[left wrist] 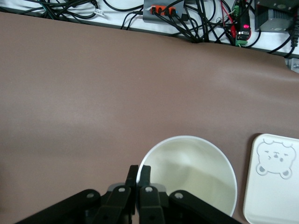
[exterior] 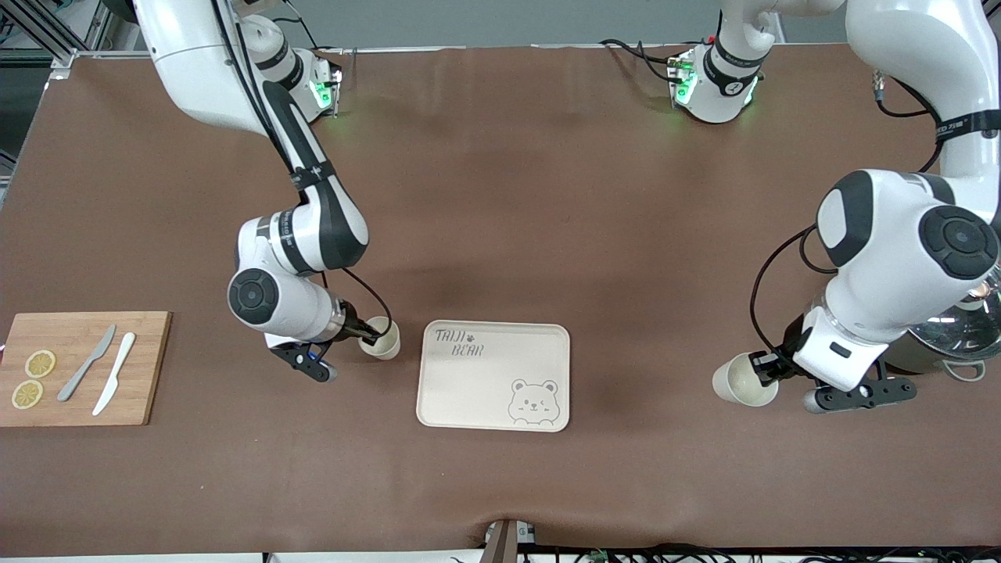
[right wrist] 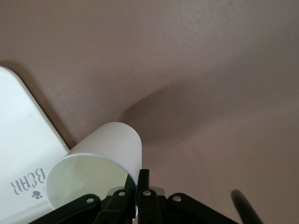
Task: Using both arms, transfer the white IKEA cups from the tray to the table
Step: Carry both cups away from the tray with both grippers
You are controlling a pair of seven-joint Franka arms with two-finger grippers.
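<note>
Lowest in the front view lies the cream tray (exterior: 494,377), flat on the brown table (exterior: 500,195), with a bear drawing and the words "TAIJI BEAR" on it. One white cup (exterior: 382,338) is at the tray's corner toward the right arm's end of the table, just beside the tray but not on it. The right gripper (exterior: 365,336) pinches this cup's rim, one finger inside and one outside (the right wrist view shows the wall between the closed fingers (right wrist: 144,183)). The second white cup (exterior: 743,381) is well apart from the tray, toward the left arm's end, and the left gripper (exterior: 768,371) clamps its rim in the same way. A wooden cutting board (exterior: 82,367) with two lemon slices (exterior: 33,379), a grey knife (exterior: 87,363) and a white knife (exterior: 114,384) lies at the right arm's end of the table.
</note>
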